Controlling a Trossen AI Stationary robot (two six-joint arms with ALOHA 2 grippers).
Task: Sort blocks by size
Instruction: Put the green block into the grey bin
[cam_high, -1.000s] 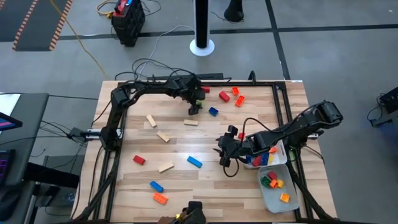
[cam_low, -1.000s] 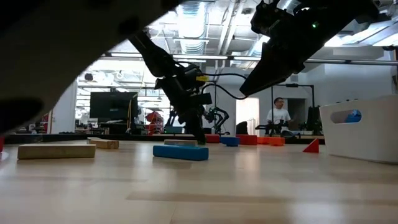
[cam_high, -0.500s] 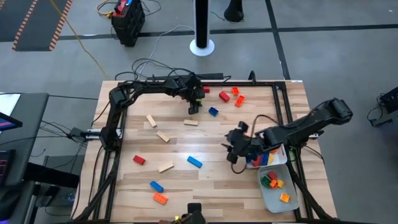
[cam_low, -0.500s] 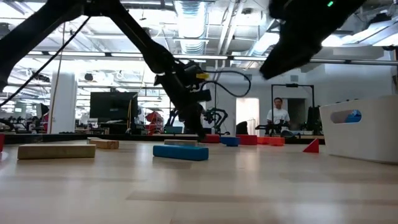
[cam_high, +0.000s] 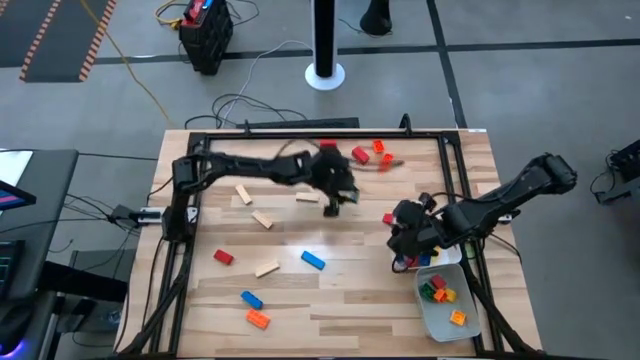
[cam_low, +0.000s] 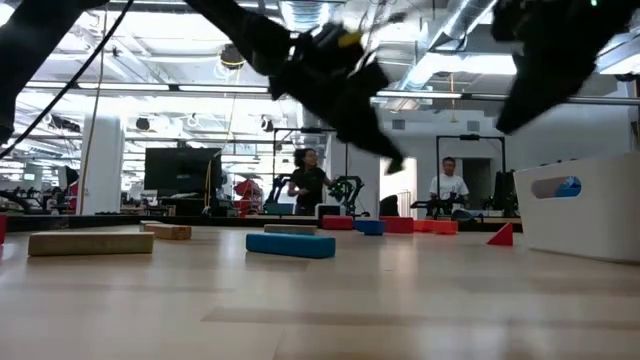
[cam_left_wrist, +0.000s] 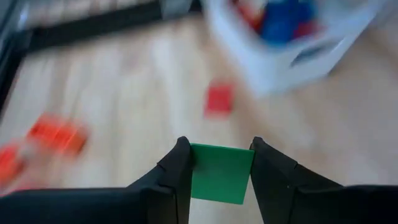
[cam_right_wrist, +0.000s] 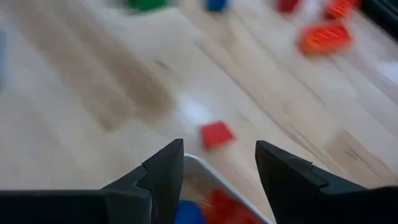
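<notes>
The left gripper (cam_left_wrist: 221, 177) is clamped on a small green block (cam_left_wrist: 221, 173) and carries it above mid-table toward the white trays (cam_high: 441, 308) on the right, where the right gripper (cam_right_wrist: 219, 163), open and empty, hovers; next comes release over the matching tray.

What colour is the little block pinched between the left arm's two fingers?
Green: the small square green plastic block in the left gripper shows best in the left wrist view.

Robotics lab, open hall with ceiling lights (cam_low: 305, 20), monitors (cam_low: 180, 170), people (cam_low: 447, 185) at benches
</notes>
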